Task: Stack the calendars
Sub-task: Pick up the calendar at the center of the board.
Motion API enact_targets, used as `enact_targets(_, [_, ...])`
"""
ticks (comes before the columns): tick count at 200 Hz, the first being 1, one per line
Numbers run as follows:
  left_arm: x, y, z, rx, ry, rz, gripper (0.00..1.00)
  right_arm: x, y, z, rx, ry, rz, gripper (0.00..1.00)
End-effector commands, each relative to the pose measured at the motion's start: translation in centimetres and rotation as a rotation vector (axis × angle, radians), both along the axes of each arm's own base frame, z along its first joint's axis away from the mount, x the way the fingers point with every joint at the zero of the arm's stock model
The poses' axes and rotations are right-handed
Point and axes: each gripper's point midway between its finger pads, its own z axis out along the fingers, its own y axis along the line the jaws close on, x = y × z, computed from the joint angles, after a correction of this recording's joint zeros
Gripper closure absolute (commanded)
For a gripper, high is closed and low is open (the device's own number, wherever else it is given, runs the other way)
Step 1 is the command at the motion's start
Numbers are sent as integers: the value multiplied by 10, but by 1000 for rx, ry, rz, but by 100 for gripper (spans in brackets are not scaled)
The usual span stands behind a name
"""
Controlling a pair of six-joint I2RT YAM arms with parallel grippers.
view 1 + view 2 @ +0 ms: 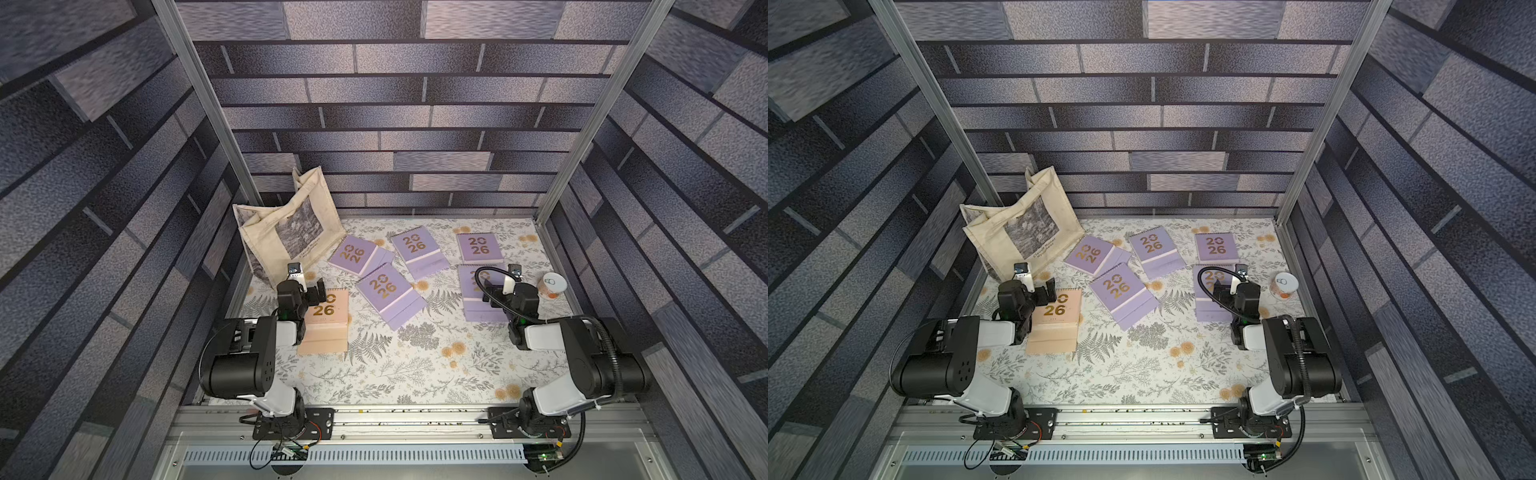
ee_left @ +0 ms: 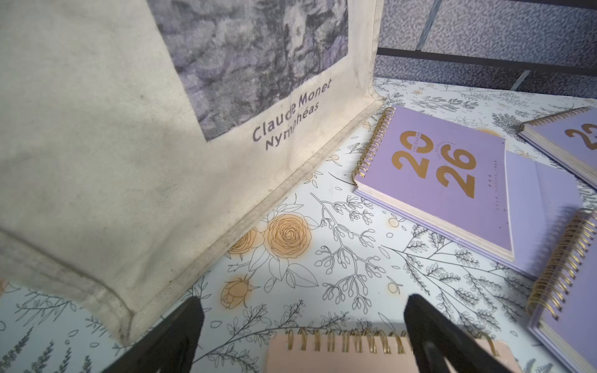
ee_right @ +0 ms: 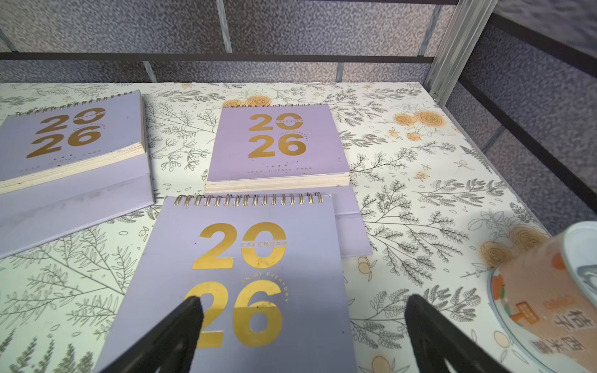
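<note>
Lilac spiral-bound calendars (image 1: 388, 291), five, plus one peach-pink calendar (image 1: 326, 322) lie scattered across the floral-print table (image 1: 415, 374), none stacked yet. Left gripper (image 2: 303, 306) and right gripper (image 3: 303, 306) hover above them, jaws spread wide, empty.

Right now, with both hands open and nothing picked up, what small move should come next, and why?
Probably lower the left hand onto the peach calendar and close on its spiral edge. That hand hangs open right over it, the spiral sits between its fingers, and the lilac calendars lie scattered.
</note>
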Motion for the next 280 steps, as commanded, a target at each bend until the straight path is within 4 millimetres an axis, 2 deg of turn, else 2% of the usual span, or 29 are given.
enact_targets(1, [5,2,9,-4,-25,6,0,6,2,11,11,-32,6,0])
enact_targets(280, [7,11,11,4,-19,68,0,5,-1,11,10,-35,-12,0])
